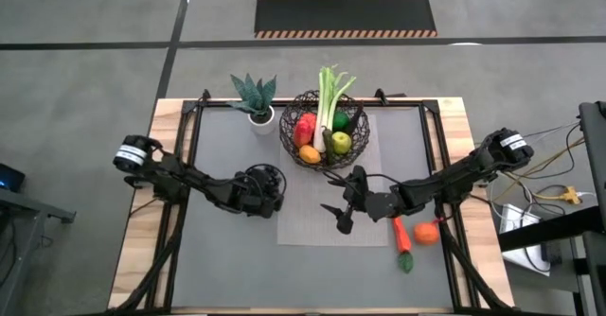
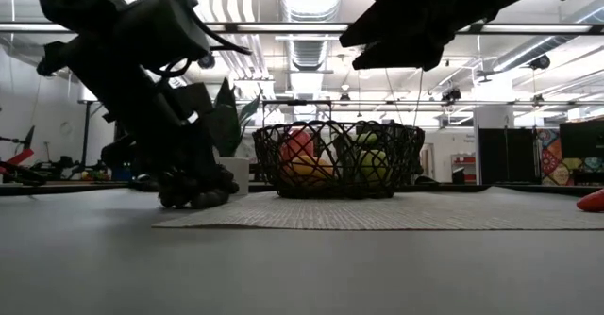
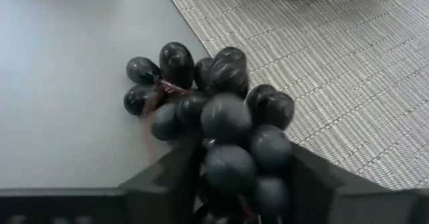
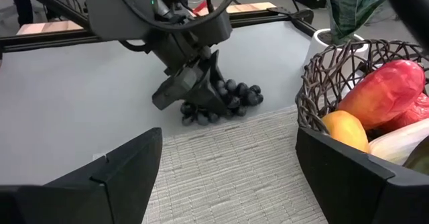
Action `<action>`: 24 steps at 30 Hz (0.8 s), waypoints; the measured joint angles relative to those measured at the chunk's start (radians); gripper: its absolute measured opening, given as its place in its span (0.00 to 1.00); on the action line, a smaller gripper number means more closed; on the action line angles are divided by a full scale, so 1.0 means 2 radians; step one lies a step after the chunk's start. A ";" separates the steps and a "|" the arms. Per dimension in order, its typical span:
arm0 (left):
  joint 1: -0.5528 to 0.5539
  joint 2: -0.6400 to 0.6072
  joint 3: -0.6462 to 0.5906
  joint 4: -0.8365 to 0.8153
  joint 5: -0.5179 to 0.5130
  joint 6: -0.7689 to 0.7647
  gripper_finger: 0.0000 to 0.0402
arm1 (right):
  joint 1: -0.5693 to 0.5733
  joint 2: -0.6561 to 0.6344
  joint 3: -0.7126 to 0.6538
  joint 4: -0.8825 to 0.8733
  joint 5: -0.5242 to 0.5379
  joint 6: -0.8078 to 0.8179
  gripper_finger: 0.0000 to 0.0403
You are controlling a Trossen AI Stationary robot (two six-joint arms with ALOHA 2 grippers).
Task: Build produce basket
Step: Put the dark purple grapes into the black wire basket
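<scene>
The dark wire basket (image 1: 322, 131) stands at the far end of the woven mat (image 1: 317, 221) and holds a leek (image 1: 329, 94) and red, green and orange fruits. A bunch of dark grapes (image 3: 221, 110) lies on the table at the mat's left edge. My left gripper (image 1: 265, 188) is down on the grapes and shut on them. My right gripper (image 1: 339, 212) is open and empty above the mat, in front of the basket. A carrot (image 1: 402, 236) and an orange fruit (image 1: 426, 233) lie on the table to the right. My left gripper pinches the end of the grape bunch nearest its wrist (image 3: 231, 170) between its two fingers (image 3: 171, 184). The fingers come slanting down from the table's left. The rest of the bunch (image 4: 231, 96) lies on the table beyond the fingertips.
A small white pot with a spiky green plant (image 1: 256, 103) stands left of the basket, at the table's far edge. Black frame rails (image 1: 185, 146) run along the left and right sides of the grey table top.
</scene>
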 joint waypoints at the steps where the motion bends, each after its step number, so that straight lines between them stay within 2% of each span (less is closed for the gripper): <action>1: 0.000 -0.002 0.000 -0.001 0.000 0.000 0.35 | 0.000 0.000 0.000 0.000 0.000 0.000 0.81; 6: -0.001 -0.012 -0.002 -0.003 0.000 0.005 0.11 | 0.000 0.000 0.000 -0.001 0.000 0.000 0.81; 9: -0.004 -0.026 -0.002 -0.008 -0.001 0.024 0.03 | 0.000 0.000 0.000 -0.004 0.000 0.000 0.80; 14: -0.021 -0.064 -0.002 -0.005 -0.011 0.069 0.03 | 0.000 0.000 0.000 -0.005 0.000 0.005 0.80; 18: -0.047 -0.100 0.001 0.008 -0.025 0.142 0.03 | 0.000 0.000 -0.001 -0.005 -0.003 0.005 0.80; 24: -0.088 -0.135 -0.004 0.124 -0.032 0.308 0.03 | 0.000 0.009 -0.001 0.004 -0.008 -0.001 0.81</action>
